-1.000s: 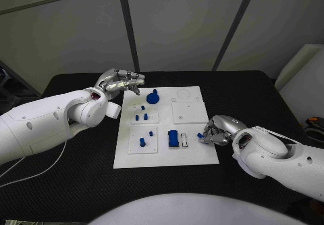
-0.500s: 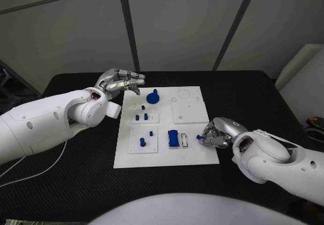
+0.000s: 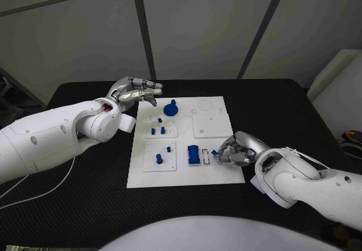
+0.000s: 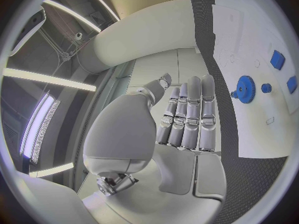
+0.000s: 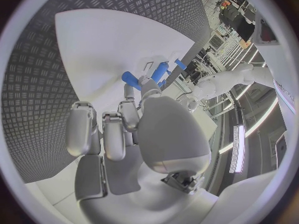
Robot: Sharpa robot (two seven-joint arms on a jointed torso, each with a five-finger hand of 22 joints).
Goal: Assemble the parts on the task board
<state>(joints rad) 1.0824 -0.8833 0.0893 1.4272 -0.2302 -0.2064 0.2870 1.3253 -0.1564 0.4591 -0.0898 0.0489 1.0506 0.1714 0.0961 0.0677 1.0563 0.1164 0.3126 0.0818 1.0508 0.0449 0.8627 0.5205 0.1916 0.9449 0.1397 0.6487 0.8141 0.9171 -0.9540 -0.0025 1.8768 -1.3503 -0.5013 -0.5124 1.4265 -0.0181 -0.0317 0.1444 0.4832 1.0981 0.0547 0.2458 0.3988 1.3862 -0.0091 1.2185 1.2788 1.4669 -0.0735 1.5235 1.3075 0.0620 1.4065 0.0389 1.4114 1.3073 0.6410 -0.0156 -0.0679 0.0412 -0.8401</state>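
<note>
Pinching a small blue part [image 3: 215,152] between its fingers [image 3: 225,156], right hand [image 3: 237,150] sits over task board [image 3: 218,175]; left hand [image 3: 134,91] fingers straight, together, empty.

Right hand [image 3: 235,151] carried part [image 3: 215,152] boardward.

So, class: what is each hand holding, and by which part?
The right hand pinches a small blue part at one end in its fingertips, over the task board. The left hand holds nothing.
</note>
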